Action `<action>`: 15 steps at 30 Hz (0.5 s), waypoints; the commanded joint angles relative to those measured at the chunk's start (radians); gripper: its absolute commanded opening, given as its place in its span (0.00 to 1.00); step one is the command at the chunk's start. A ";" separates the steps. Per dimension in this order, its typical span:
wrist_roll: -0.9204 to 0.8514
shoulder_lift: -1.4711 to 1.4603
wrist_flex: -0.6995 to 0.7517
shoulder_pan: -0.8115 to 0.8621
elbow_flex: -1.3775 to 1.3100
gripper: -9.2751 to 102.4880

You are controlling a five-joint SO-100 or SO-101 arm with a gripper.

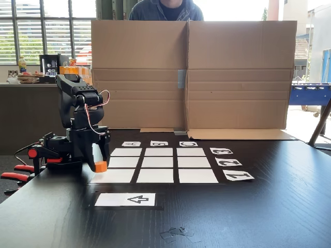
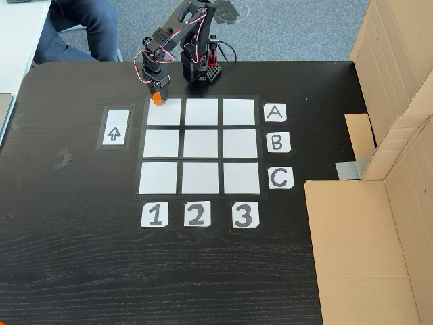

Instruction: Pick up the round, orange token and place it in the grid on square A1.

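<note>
The orange token (image 1: 100, 167) (image 2: 157, 100) sits between the fingertips of my gripper (image 1: 99, 163) (image 2: 157, 95), which is shut on it and points down. The grid (image 1: 158, 163) (image 2: 200, 144) of white cells lies mid-table, with letter cards along one side and number cards along another. Square A1 (image 1: 115, 176) (image 2: 166, 114) is the near-left cell in a fixed view and the top-left cell in the other. The token hangs low at that cell's outer edge, by the corner on the side of the arm and the arrow card; I cannot tell if it touches the surface.
A white arrow card (image 1: 125, 199) (image 2: 114, 126) lies beside the grid. A tall cardboard wall (image 1: 191, 75) (image 2: 399, 101) borders the table. The arm's base (image 1: 62, 152) (image 2: 199, 68) is clamped at the edge. A person (image 1: 165, 9) (image 2: 78, 27) is nearby.
</note>
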 commanded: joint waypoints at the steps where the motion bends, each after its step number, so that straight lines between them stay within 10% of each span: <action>1: -0.003 -0.023 -0.026 -0.032 -0.003 0.16; 15: -0.009 -0.063 -0.061 -0.110 -0.002 0.16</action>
